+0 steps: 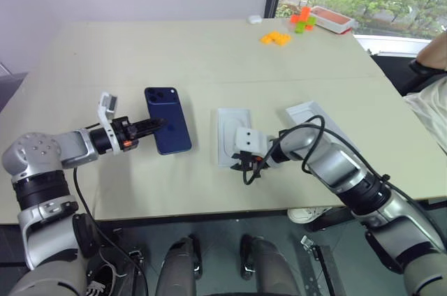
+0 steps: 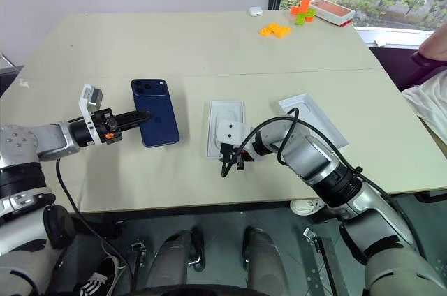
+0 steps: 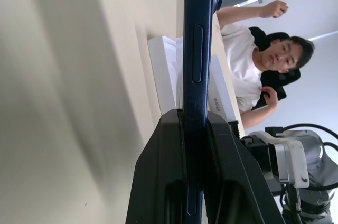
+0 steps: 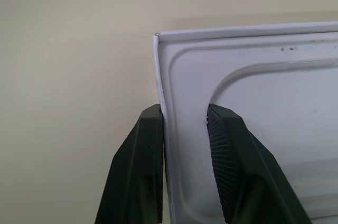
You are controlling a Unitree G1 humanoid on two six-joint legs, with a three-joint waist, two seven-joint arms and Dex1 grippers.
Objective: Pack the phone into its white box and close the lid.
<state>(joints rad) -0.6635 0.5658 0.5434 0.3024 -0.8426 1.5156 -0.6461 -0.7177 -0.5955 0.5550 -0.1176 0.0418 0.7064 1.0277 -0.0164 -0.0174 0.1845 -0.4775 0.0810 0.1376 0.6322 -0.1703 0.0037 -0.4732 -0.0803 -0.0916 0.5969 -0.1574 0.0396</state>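
we see the left gripper (image 1: 155, 126) clamped on the phone (image 1: 167, 120), its two black fingers (image 3: 158, 182) pressed against the slim dark navy body from either side. in the left wrist view the phone (image 3: 198, 49) rises edge-on from between those fingers, with a side button showing on its frame. from the head views the phone is carried above the pale table (image 1: 209, 52), back upward, camera cluster at the far corner, well to the left of the white pieces.

the right gripper (image 4: 185, 115) sits at the near edge of a shallow white tray-like piece (image 1: 230, 128) lying flat near the middle of the table. its fingers straddle that piece's thin side wall, one outside and one inside; a narrow gap remains beside the inner finger, so we cannot tell whether the wall is pinched yet. the piece shows a rounded recess in its floor.

just to its right lies a second shallow white rectangle (image 2: 314, 118), angled, open side up. we cannot tell which one is the box base.

orange and green blocks (image 1: 276, 38) lie at the far side, and a person's arm (image 1: 429, 93) shows at the right edge.
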